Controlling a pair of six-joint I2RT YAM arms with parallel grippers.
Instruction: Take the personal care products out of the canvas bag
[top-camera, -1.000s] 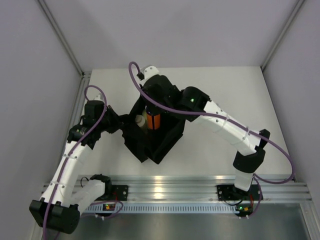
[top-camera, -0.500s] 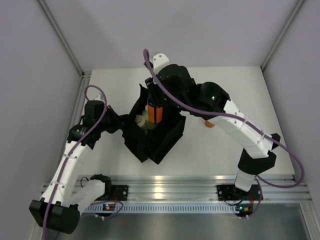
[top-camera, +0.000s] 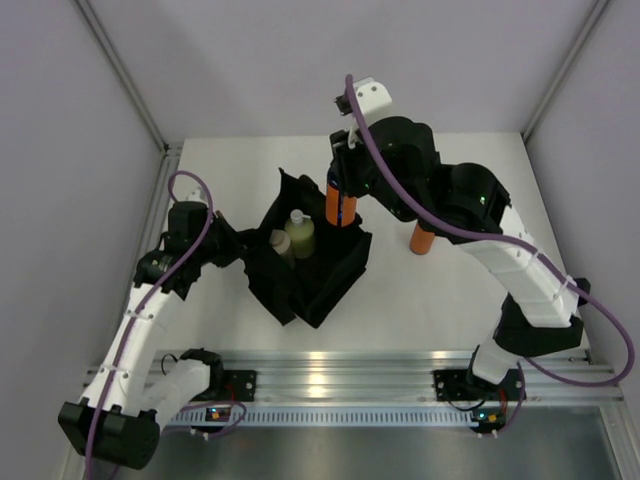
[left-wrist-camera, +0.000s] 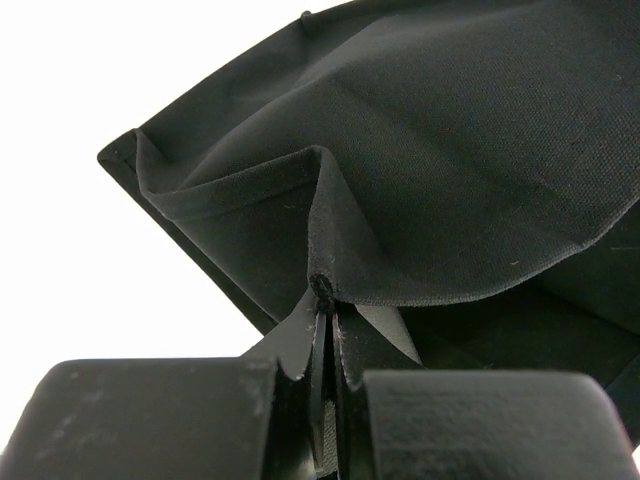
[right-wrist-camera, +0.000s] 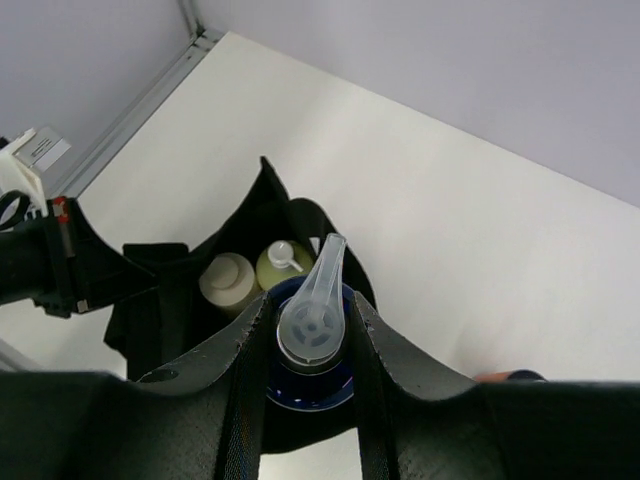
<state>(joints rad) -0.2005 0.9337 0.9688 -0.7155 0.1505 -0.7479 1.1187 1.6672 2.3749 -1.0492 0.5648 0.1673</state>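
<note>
Clamping an orange bottle (top-camera: 340, 207) just under its white cap, the right fingers (right-wrist-camera: 258, 335) hold it upright above the upper right rim of the canvas bag (top-camera: 322, 285), a little above the middle of the overhead view. In the right wrist view the cap and its pale spout sit squarely between the two dark fingers, pressed in on both sides, and the bottle's dark-blue band shows beneath. From overhead the bottle's lower end overlaps the bag's rim; whether it is quite clear of the fabric cannot be told.

The bag is black and floppy-sided. It stands open on the white worktop (top-camera: 450, 300), left of centre in the overhead view. Two products are inside it, upright and close together. The pale yellow-green bottle (top-camera: 299, 235) is the wider one, and the beige bottle (top-camera: 280, 243) with its cream cap is just to its left in the frame. Both also show in the right wrist view, in the bag's mouth to the left of the held cap.

A second orange bottle (top-camera: 422, 238) stands upright on the worktop to the right of the bag and apart from it, partly overlapped by the right arm's cable.

The left fingers (left-wrist-camera: 322, 340) are clenched on a fold of the bag's rim on its left side. In the left wrist view the black cloth is pinched between them at the bottom centre and fans up towards the upper right.
</note>
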